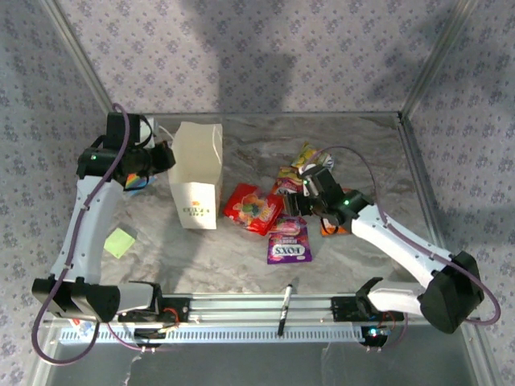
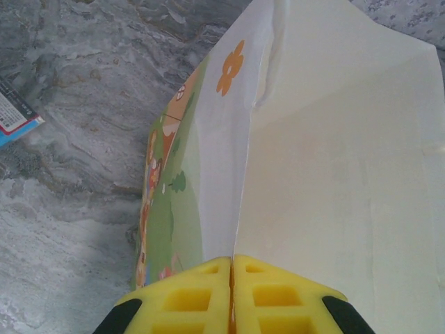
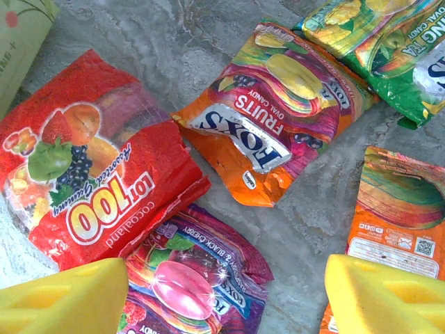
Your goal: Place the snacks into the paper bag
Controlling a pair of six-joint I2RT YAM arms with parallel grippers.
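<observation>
The paper bag [image 1: 197, 173] stands upright at the left of the table, mouth up, its flower print showing in the left wrist view [image 2: 167, 188]. My left gripper [image 1: 165, 157] [image 2: 231, 268] is shut on the bag's upper left edge. The snacks lie flat to the bag's right: a red packet [image 1: 252, 207] [image 3: 90, 174], a purple FOXS packet [image 1: 289, 241] [image 3: 188, 278], an orange packet [image 1: 288, 178] [image 3: 278, 104], a yellow-green one [image 1: 310, 155] [image 3: 382, 42] and an orange-pink one [image 3: 400, 209]. My right gripper [image 1: 296, 201] [image 3: 226, 299] hangs open just above them, over the purple packet's corner and bare table.
A white pen [image 1: 286, 308] lies by the front rail. A yellow-green note [image 1: 121, 242] sits near the left arm, and a rainbow-striped item [image 1: 137, 181] lies under that arm's wrist. A blue-edged card [image 2: 14, 115] lies left of the bag. Metal frame rails border the table.
</observation>
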